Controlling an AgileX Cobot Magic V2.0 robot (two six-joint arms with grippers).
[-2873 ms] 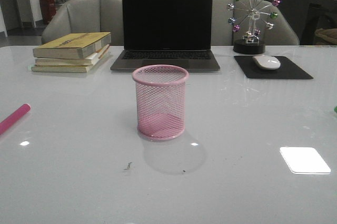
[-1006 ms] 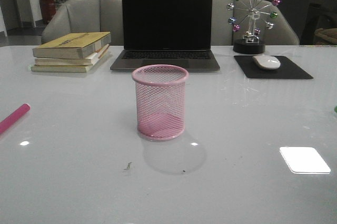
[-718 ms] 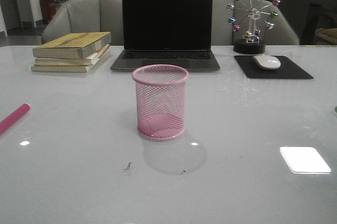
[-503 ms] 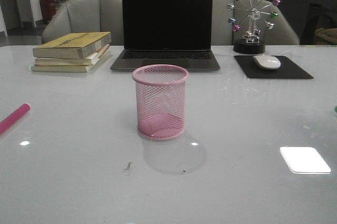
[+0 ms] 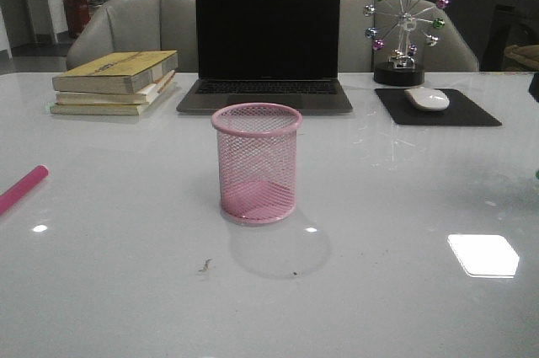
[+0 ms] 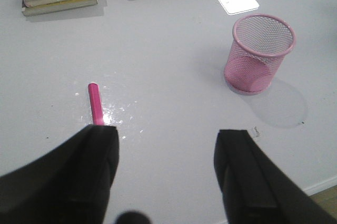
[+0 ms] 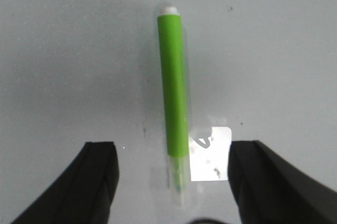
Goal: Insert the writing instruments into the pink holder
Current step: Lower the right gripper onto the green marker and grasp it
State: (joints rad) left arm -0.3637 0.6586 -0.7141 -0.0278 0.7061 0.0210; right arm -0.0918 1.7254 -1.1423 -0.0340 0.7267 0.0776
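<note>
Right gripper (image 7: 171, 182) spread open, straddling green marker (image 7: 175, 89) for pickup; left gripper (image 6: 166, 174) open, empty; cup (image 5: 256, 163) mid-frame.

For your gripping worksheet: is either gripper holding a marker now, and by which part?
Nothing is held. The left gripper and right gripper are open; the pink marker and green marker lie on the table.

Pink holder (image 5: 256, 164) stands upright before the laptop (image 5: 265, 42).

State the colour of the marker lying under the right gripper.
Lime green marker with a white end tip, clearest in the right wrist view.
</note>
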